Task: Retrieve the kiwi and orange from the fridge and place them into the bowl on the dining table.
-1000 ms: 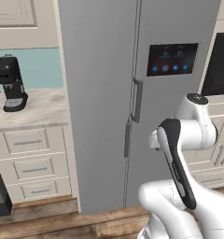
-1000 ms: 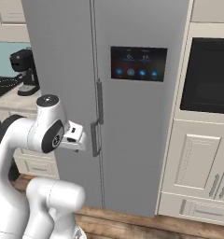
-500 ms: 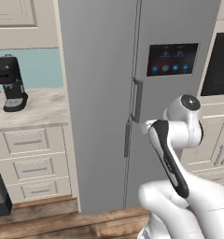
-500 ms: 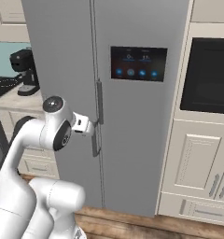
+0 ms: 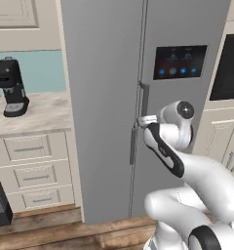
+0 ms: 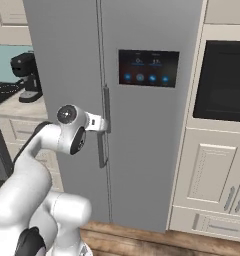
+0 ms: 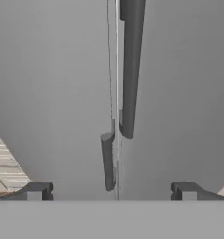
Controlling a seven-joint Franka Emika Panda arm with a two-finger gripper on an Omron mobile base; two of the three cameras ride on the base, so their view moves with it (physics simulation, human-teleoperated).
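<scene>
White arm, dark at the joints, reaching forward from the base with its gripper (image 7: 111, 190) at the seam of the closed fridge (image 5: 104, 73); the fingers (image 7: 35, 190) stand spread wide, released, grasping nothing. Handles: two long grey vertical bars either side of the door seam, the right-door handle (image 7: 131, 65) set higher, the left-door handle (image 7: 108, 161) lower and nearer the fingers in the hand view; both lie between the spread tips, neither touched. Doors: plain grey, both shut, so the kiwi, the orange and whatever else is inside cannot be seen. Right door carries a dark control panel (image 6: 148, 67) with small lit icons. To the fridge's left, a marble-patterned surface (image 5: 33, 114) over cream drawers, bearing a black coffee machine (image 5: 11, 87). To its right, a dark built-in oven (image 6: 226, 82) above cream cabinet doors. Step in hand, as judged: lining up on a handle to pull a door. Risks, as judged: with two bars so close beside the seam, the fingers could close across both or slip between them, leaving no clean grip; a closure on the handle's lower end could slide off once the pull begins; a pull not following the door's swing could strain the wrist or drag the tips free.
</scene>
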